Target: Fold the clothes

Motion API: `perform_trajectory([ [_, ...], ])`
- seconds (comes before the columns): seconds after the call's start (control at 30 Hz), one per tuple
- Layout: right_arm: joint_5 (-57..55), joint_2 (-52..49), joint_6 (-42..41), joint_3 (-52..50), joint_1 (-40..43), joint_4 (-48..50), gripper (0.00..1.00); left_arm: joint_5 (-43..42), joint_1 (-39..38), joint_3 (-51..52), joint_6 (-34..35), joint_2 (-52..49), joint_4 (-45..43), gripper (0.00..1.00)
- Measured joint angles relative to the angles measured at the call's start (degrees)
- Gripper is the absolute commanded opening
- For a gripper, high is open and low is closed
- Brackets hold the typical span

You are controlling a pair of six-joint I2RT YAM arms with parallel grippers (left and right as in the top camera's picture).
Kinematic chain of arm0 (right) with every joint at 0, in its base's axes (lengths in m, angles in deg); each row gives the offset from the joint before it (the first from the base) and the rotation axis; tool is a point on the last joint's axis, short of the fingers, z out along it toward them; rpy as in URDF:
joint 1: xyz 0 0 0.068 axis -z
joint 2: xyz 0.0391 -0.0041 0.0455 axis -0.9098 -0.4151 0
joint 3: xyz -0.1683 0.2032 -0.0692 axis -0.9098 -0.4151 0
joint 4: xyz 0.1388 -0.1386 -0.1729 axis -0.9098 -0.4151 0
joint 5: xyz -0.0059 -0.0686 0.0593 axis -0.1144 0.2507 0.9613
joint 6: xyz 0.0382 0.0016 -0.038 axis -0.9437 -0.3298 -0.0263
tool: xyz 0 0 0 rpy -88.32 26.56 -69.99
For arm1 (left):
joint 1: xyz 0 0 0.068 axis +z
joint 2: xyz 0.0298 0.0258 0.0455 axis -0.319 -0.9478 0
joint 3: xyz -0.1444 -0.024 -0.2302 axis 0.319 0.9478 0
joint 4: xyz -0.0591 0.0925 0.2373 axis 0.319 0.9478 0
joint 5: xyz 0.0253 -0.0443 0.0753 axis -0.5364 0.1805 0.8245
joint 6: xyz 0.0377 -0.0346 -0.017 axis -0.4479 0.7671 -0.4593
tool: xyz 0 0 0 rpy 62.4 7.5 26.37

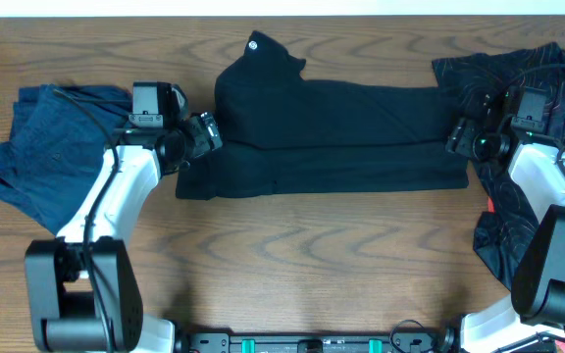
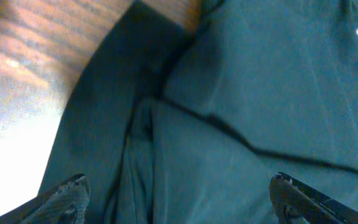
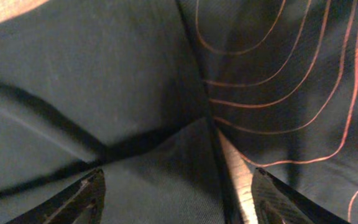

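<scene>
A black garment [image 1: 332, 132] lies folded lengthwise across the middle of the wooden table [image 1: 312, 255], with a raised fold and small white logo at its top left. My left gripper [image 1: 207, 132] is open over the garment's left end; the left wrist view shows its fingers [image 2: 179, 196] spread above the layered cloth [image 2: 241, 112]. My right gripper [image 1: 456, 137] is open at the garment's right end; the right wrist view shows its fingers [image 3: 176, 193] spread over the black cloth [image 3: 92, 93], beside a dark garment with orange lines [image 3: 278, 74].
A crumpled blue denim garment [image 1: 42, 137] lies at the left of the table. A dark patterned garment with thin orange lines [image 1: 547, 69] is heaped at the right, running down to the table's right edge [image 1: 503, 240].
</scene>
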Motion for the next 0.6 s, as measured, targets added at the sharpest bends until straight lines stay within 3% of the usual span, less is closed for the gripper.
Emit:
perform_trajectory([
  [0.23, -0.5, 0.0, -0.2, 0.0, 0.0, -10.1, 0.81, 1.6, 0.0, 0.3, -1.2, 0.8, 11.0, 0.93],
  [0.6, -5.0, 0.0, -1.0, 0.0, 0.0, -13.3, 0.8, 4.2, 0.0, 6.8, -0.5, -0.3, 5.5, 0.89],
])
